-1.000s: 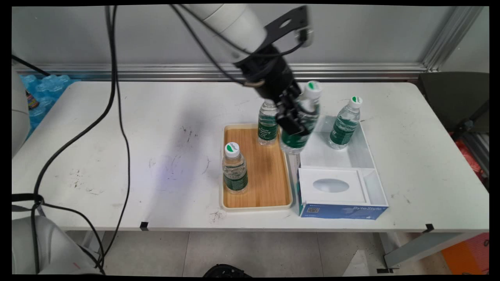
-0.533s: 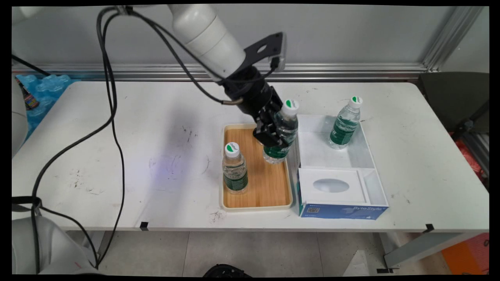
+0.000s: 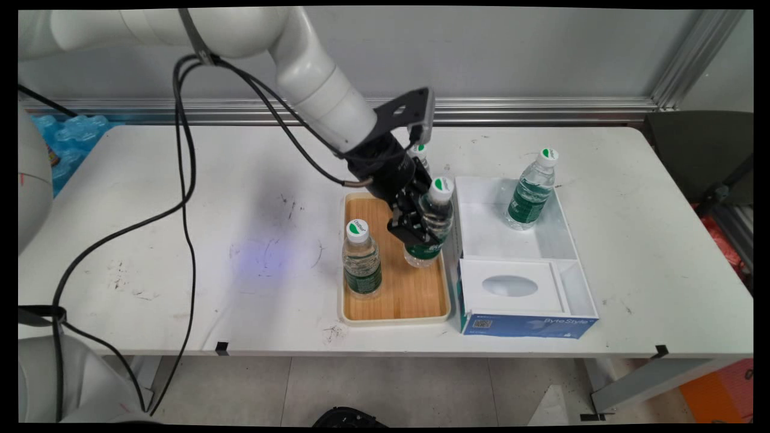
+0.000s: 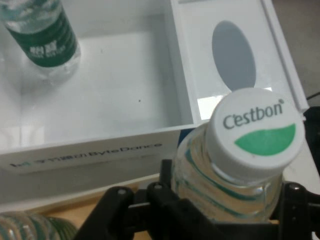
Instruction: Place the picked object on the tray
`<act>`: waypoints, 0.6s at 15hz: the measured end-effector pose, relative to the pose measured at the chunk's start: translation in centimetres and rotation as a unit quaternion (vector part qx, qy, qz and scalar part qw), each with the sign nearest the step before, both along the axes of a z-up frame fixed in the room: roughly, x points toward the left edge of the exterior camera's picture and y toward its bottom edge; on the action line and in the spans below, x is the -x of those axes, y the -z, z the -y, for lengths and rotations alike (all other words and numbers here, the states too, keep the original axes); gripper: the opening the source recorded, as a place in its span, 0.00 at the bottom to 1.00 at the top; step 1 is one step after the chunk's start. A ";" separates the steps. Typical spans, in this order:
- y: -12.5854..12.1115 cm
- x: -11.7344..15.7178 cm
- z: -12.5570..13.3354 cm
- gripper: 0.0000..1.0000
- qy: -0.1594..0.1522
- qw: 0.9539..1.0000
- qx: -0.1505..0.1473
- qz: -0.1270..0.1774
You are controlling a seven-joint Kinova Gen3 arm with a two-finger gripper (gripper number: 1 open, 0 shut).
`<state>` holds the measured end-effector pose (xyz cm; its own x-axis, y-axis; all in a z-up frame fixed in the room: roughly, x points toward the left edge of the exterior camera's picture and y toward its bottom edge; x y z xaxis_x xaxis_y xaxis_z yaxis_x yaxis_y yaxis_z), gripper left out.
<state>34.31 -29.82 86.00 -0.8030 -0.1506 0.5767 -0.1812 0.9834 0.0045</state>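
Note:
My gripper (image 3: 421, 231) is shut on a clear water bottle (image 3: 430, 225) with a green label and a white cap (image 4: 255, 132). The bottle leans slightly, its base low over the right side of the wooden tray (image 3: 394, 288). I cannot tell whether it touches the tray. A second bottle (image 3: 361, 258) stands upright at the tray's front left. Behind the arm, only the cap of a third bottle (image 3: 420, 150) shows. In the hand view the gripper (image 4: 225, 212) clasps the bottle's body below the cap.
A white open box (image 3: 565, 234) stands right against the tray's right side. It holds an upright bottle (image 3: 529, 192) at the back and a lid with an oval hole (image 3: 510, 286) at the front. Black cables (image 3: 180, 180) hang at left.
The gripper has carried the held bottle left and down, from above the box's left wall to low over the tray's right side. The other bottles have not moved.

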 end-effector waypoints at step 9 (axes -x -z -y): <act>4.2 1.0 0.7 0.00 -0.008 1.000 -0.008 -0.009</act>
